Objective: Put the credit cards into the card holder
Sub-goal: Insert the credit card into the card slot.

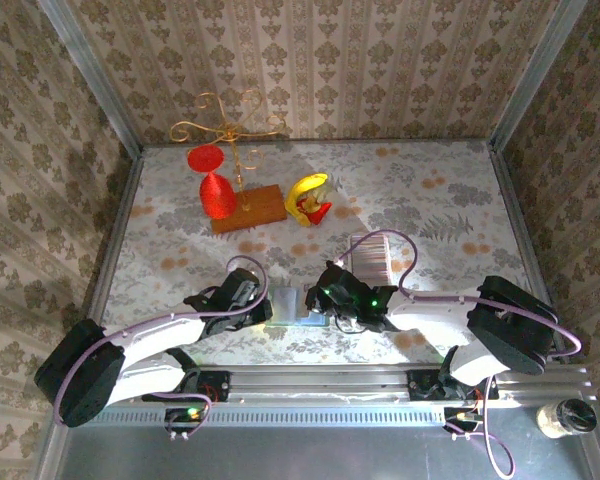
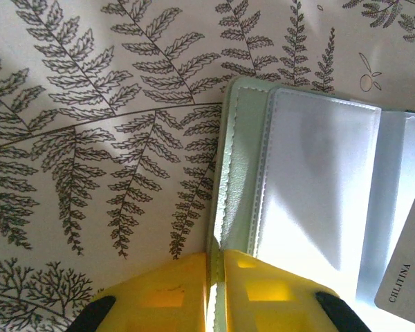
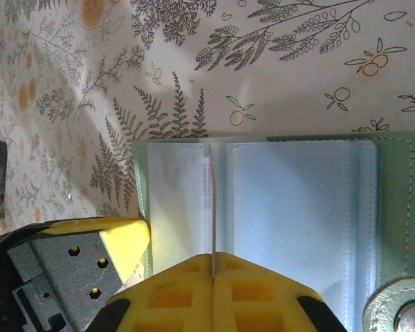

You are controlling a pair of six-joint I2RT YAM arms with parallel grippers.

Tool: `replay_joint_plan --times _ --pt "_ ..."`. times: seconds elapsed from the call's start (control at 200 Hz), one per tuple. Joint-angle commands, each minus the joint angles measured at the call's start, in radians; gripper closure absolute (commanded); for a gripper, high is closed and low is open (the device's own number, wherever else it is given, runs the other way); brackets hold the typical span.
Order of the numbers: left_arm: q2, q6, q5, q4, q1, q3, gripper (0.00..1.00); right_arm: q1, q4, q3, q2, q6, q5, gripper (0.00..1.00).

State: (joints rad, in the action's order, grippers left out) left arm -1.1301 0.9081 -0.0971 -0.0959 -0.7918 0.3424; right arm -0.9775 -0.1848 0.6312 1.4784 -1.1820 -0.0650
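card holder (image 3: 395, 197) open, card (image 2: 408, 277) over sleeves

The top view is evenly, warmly lit and fairly sharp. In the left wrist view hard light blows the card holder's (image 2: 318, 173) clear sleeves out to glaring white. Soft-edged shadows band the fern-print tablecloth (image 2: 90, 138), and the near yellow fingertips (image 3: 187, 297) look blurred.

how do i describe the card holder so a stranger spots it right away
On the flowered table, look near the front edge, between the left gripper and the right gripper. The card holder lies open there, a small pale sage-green wallet with clear pockets. The credit cards just behind it form a ribbed silvery strip instead.
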Motion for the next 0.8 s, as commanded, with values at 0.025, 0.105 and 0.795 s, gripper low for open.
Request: replay_joint_plan --times 0.025,0.105,0.795 --pt "-0.002 -0.005 -0.012 -0.016 -0.017 -0.019 0.87 0.003 -0.055 -0.011 0.018 -0.023 -0.022 1.0" --pt "-0.001 -0.005 -0.012 -0.019 -0.017 -0.017 0.87 0.003 -0.059 -0.003 0.032 -0.026 -0.016 1.0" --pt "-0.002 0.006 -0.009 -0.005 -0.023 -0.028 0.9 -0.002 -0.158 -0.034 0.081 -0.078 0.013 1.0"
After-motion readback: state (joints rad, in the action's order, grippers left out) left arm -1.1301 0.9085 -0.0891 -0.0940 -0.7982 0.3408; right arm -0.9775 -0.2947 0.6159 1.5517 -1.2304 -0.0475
